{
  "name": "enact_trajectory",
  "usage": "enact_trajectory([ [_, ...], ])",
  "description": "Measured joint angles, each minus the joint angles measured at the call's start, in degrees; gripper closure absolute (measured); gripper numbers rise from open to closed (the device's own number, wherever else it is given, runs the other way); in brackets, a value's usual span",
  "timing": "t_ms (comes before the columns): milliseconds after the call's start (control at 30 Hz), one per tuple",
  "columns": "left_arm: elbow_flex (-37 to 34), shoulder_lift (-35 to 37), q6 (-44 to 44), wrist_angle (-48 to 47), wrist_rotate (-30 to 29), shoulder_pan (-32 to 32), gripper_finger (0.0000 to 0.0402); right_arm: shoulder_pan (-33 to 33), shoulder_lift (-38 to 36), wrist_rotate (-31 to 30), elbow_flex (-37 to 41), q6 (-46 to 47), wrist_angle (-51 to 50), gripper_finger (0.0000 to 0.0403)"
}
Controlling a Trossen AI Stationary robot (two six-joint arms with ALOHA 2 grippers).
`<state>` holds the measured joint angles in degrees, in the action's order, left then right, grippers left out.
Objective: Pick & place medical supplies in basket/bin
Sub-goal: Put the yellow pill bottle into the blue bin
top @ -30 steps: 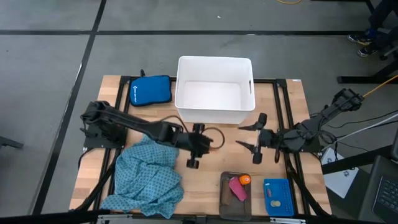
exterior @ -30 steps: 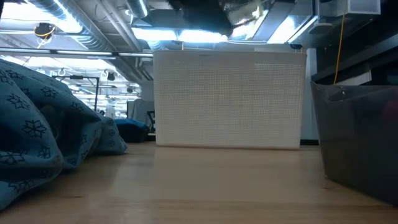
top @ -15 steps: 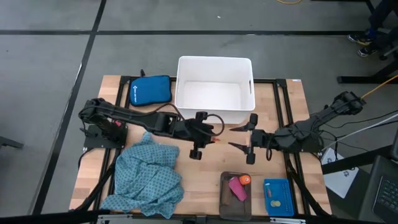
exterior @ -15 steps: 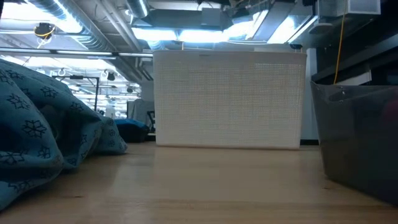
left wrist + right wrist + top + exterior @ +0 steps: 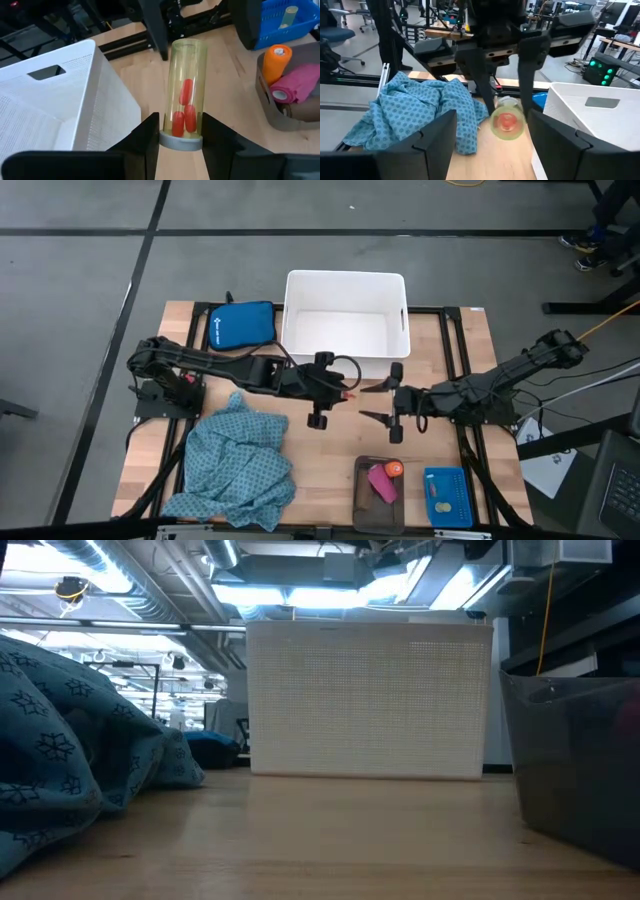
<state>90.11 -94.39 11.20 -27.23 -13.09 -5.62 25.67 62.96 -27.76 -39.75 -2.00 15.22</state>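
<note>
Between left tool (image 5: 181,131) fingers, a clear vial (image 5: 186,112)

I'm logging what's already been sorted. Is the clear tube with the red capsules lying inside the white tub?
No, the left gripper holds the clear tube beside the white tub, above the wooden table.

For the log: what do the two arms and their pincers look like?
Both arms are dark, jointed and slim. The left arm has a black cable looping near its wrist; the right arm ends in the same build. The left pincer and right pincer each carry two flat, black, angular fingers. No markings are visible.
</note>
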Motion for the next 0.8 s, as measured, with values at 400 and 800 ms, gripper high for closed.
enact_trajectory([
  [400, 0.00, 0.00, -0.02, 0.03, 0.24, -0.36, 0.0288, -0.48, 0.05, 0.27, 0.00, 0.02, -0.01, 0.0166],
  [800, 0.00, 0.00, -0.04, 0.00, 0.40, -0.82, 0.0288, -2.14, 0.35, 3.60, 0.00, 1.53, 0.24, 0.0264],
])
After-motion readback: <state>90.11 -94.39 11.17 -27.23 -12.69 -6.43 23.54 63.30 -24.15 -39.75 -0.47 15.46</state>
